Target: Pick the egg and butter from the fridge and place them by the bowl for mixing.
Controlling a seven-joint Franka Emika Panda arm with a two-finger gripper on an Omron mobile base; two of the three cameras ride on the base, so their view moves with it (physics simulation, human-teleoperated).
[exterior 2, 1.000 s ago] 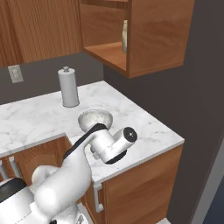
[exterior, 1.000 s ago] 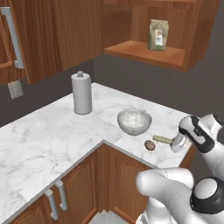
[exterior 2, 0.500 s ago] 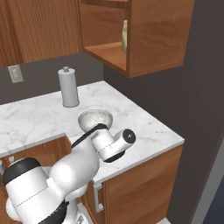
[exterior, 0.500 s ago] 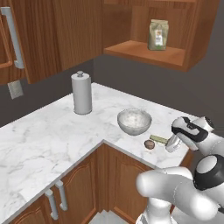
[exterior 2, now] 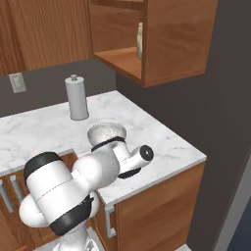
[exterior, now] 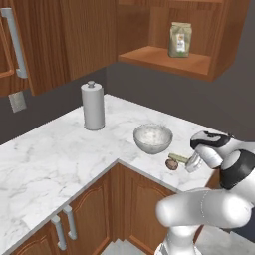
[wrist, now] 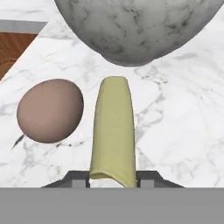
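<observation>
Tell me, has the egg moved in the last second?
No. The egg lies on the counter just in front of the bowl, beside the butter, same as before.

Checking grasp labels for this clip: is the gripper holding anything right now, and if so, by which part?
Yes: the gripper is shut on the butter, clamping the stick's near end, beside the egg and bowl.

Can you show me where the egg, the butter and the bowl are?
egg [wrist: 50,110], hand view, middle of its brown shell.
butter [wrist: 113,127], hand view, middle of the yellow stick.
bowl [exterior: 153,138], left base view, inside near its middle.
</observation>
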